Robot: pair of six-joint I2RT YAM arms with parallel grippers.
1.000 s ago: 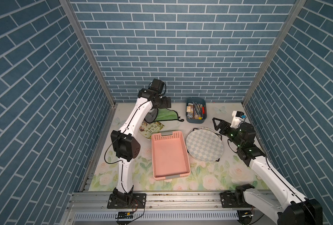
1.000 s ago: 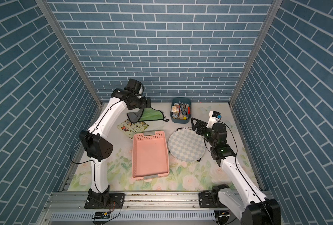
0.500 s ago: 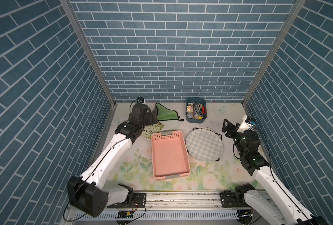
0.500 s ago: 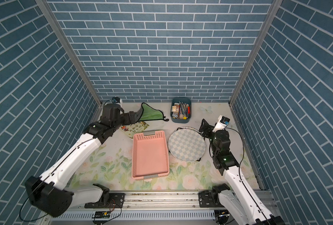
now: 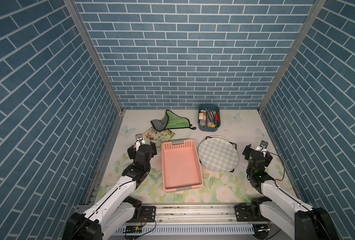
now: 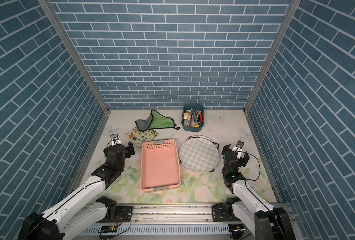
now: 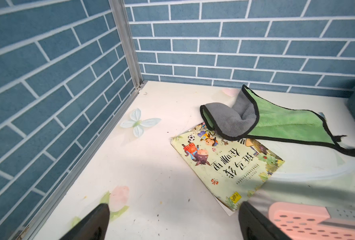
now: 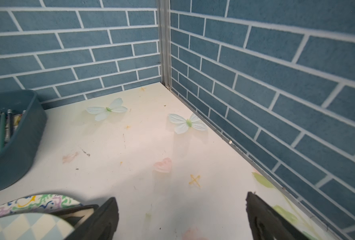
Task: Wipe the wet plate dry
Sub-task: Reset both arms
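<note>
Left wrist view, first speaker: the left claw [image 7: 173, 216] is spread wide, empty; the green cloth [image 7: 276, 124] lies ahead of it, overlapping a book [image 7: 230, 162].
Second speaker: the right claw [image 8: 180, 199] gapes empty too, the plate [image 8: 27, 226] just beside it on a rack [image 5: 234, 145]. A sloppy cloth grab could drag the book along.

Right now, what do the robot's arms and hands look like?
The left arm and right arm have white links and black joints. The left hand and right hand are black, each with two tapered fingers and a small camera on top. A thin black cable loops beside the right arm, where small green lights glow.
</note>
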